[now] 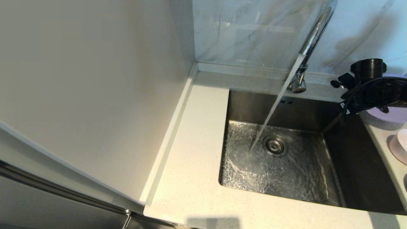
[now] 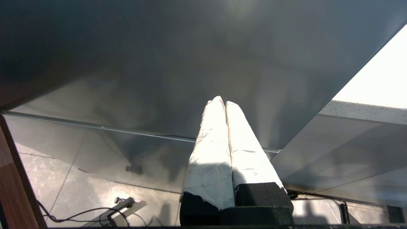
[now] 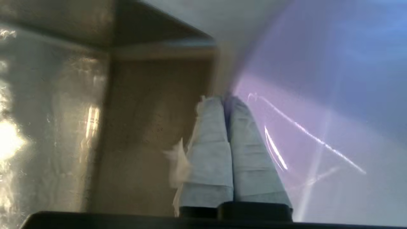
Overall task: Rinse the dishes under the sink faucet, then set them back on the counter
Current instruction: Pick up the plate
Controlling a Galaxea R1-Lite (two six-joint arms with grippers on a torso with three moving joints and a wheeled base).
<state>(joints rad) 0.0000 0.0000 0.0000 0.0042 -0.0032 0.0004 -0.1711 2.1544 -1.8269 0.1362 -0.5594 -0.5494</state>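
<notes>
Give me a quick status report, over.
Right gripper shut beside lavender plate at the sink's right counter. Left gripper shut, parked low. Faucet running, basin bare.

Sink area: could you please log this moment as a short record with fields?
Faucet: running, stream falls into the steel basin
Basin: no dishes inside
Lavender plate: on the counter, right of the basin
Bowl: on the counter, nearer than the plate
Right gripper: fingers together at the plate's edge
Left gripper: fingers together, parked away from the sink
</notes>
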